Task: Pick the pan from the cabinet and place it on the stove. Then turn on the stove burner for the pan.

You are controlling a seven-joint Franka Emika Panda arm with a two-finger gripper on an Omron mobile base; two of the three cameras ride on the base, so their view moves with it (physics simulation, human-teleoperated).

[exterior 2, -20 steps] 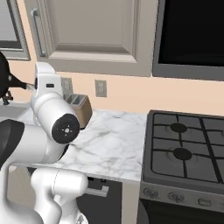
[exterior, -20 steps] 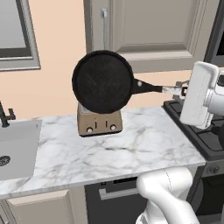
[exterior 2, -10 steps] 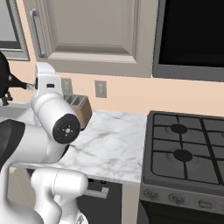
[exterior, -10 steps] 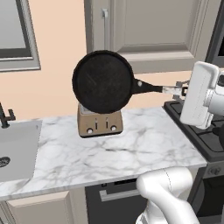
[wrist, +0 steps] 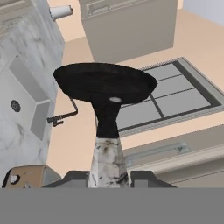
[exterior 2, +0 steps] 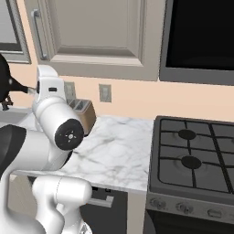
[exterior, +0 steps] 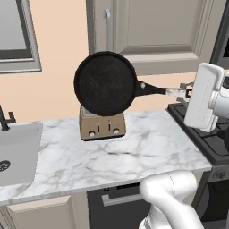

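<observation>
Marble counter (exterior: 147,147) below; I've got the gripper (exterior: 184,92) pinching the pan (exterior: 105,83) by its handle, held on edge above the toaster (exterior: 102,126).

Inspection for legible markings — none found. No text, label, brand, number or sign can be read on any surface.

The toaster (exterior: 102,126) standing on the counter (exterior: 134,152) has small round controls on its front, unmarked. To the right of the toaster, the stove (exterior 2: 192,160) carries a row of knobs on its metal front with no readable figures. Above the toaster, the cabinet (exterior: 156,31) door is plain. The pan (exterior: 105,83) shows mottled speckling only — no stamp or logo can be made out.
</observation>
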